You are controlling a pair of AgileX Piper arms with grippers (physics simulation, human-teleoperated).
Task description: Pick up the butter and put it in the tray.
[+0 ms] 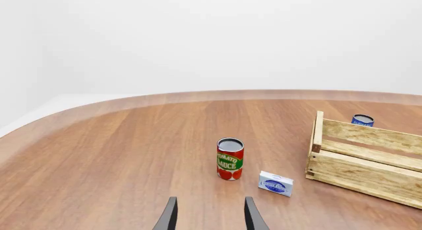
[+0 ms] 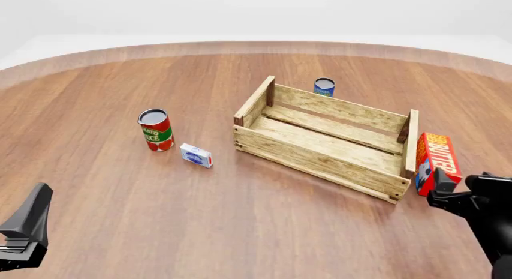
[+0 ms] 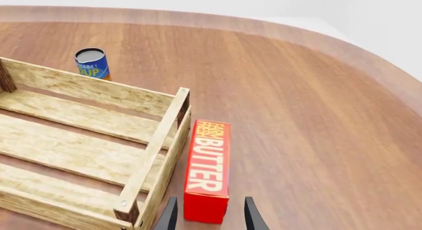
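The right gripper [image 3: 208,219] has its jaws spread wide, one finger on each side of the near end of the butter [image 3: 208,166]; a sliver of gap shows on both sides in the right wrist view, so the fingers straddle the carton without visibly pressing it. In the front view the same gripper [image 2: 457,194] sits right at the carton's near end, too close to tell whether it touches. The butter [image 2: 437,162] lies flat on the wooden table [image 2: 264,231], just outside the right end wall of the tray [image 2: 320,162], at a slight angle to that wall and nearly against it. Its red side reads "BUTTER" in large white letters, with smaller orange-yellow print above that is hard to make out.

The left gripper [image 1: 209,217] is also wide open with nothing between its fingers, hanging over bare table well short of the tomato sauce can [image 1: 230,159]. That can stands upright, red with a green band reading "TOMATO SAUCE". Just beside it lies a small white box [image 1: 275,183] with a blue oval label, its lettering too small to read. Behind the tray's far wall stands a blue soup can [image 3: 92,63], with the letters "UP" legible in yellow
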